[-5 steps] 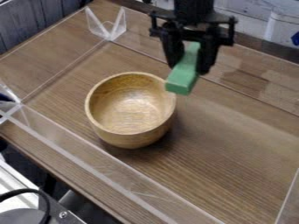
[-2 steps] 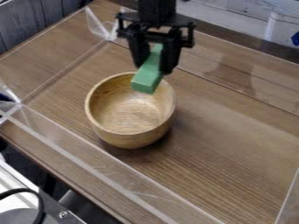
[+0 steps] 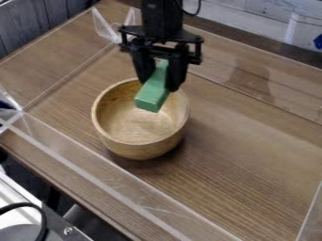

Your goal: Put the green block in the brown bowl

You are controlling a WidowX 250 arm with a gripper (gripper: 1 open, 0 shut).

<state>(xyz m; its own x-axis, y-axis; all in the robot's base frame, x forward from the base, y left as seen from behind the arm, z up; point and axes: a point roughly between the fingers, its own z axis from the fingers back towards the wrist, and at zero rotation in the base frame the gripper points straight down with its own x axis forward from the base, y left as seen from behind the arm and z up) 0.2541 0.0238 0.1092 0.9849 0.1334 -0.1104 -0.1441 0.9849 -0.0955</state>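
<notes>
The brown bowl (image 3: pixel 141 120) is a round, thick-walled wooden bowl standing upright on the wooden tabletop, left of centre. Above its far right rim hangs my gripper (image 3: pixel 161 74), black, pointing down, shut on the green block (image 3: pixel 154 91). The block is a matte green bar held near its upper end, tilted, with its lower end hanging over the bowl's opening just inside the rim. The block's top shows between the fingers. Nothing lies inside the bowl.
Low clear plastic walls (image 3: pixel 75 161) fence the wooden table (image 3: pixel 246 141) on the left, front and back, with a clear bracket (image 3: pixel 116 29) at the far left corner. Cables and dark equipment (image 3: pixel 32 221) sit outside at the lower left.
My gripper has carried the green block leftward and down, from beside the bowl's right rim to over its opening. The bowl has stayed in place.
</notes>
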